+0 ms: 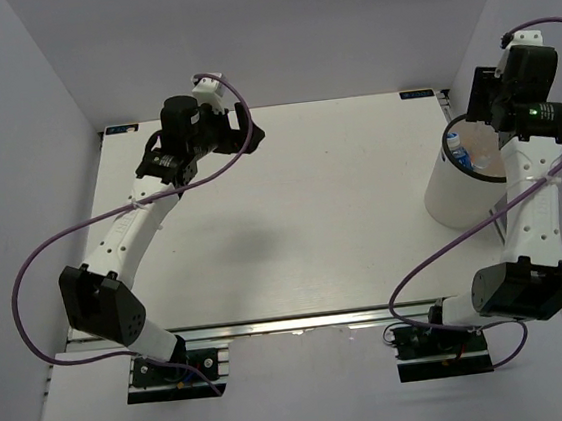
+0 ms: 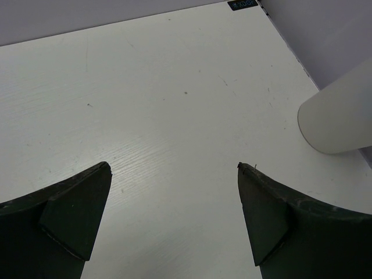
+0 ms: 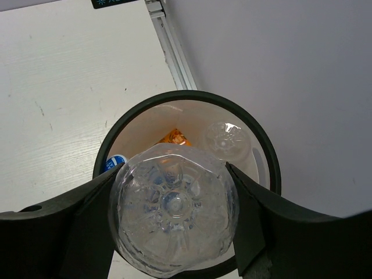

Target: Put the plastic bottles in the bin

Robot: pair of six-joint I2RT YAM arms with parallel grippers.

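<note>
My right gripper (image 3: 173,216) is shut on a clear unlabelled plastic bottle (image 3: 173,206), seen base-on and held straight above the mouth of the white bin (image 3: 125,121). Inside the bin lie an orange bottle (image 3: 174,138), another clear bottle (image 3: 226,139) and a blue-labelled bottle (image 3: 116,161). From above, the bin (image 1: 453,202) stands at the table's right edge with the right gripper (image 1: 484,109) over its far rim. My left gripper (image 2: 174,168) hangs open over bare table near the back, just left of the middle, nothing between its fingers.
The white table (image 1: 321,206) lies between the arms. The grey right wall stands close behind the bin. In the left wrist view the bin's side (image 2: 343,116) shows at the right edge.
</note>
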